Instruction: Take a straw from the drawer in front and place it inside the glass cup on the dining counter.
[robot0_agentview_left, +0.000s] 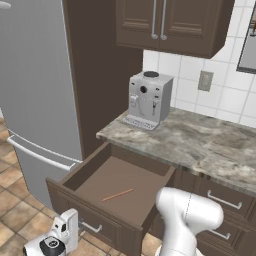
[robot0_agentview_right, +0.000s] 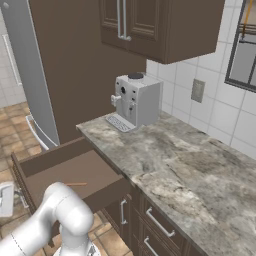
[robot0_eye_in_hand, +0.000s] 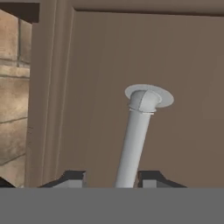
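One straw (robot0_agentview_left: 118, 194) lying flat in the open drawer (robot0_agentview_left: 145, 216), claw (robot0_eye_in_hand: 111, 179) fingers apart astride its handle (robot0_eye_in_hand: 136, 135).

A silver coffee machine (robot0_agentview_left: 149, 99) stands on the marble worktop (robot0_agentview_left: 200, 142) beside a fridge (robot0_agentview_left: 35, 90).

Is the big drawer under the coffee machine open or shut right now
Open. The drawer is pulled well out from under the worktop, its brown floor exposed, and the straw lies flat on that floor.
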